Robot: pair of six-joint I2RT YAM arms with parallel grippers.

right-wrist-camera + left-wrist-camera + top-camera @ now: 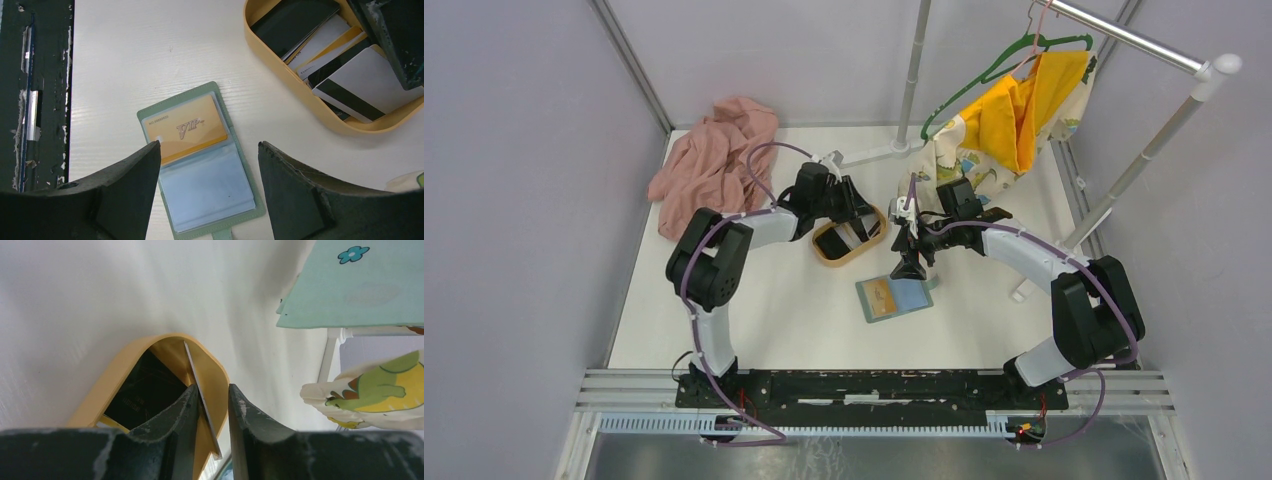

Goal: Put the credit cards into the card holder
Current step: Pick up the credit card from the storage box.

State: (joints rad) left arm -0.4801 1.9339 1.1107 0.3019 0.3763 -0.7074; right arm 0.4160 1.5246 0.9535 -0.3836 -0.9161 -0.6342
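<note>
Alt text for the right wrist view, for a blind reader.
An open card holder lies flat on the white table, a gold VIP card in its upper pocket, framed by the open right claw. At upper right, a wooden tray holds several cards.

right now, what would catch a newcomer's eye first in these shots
The open card holder lies flat mid-table with a gold VIP card already in one pocket, and the right gripper hangs wide open above it. At the oval wooden tray, the left gripper has a thin card standing edge-on between its parted fingers. A bright yellow garment hangs at the back right.
</note>
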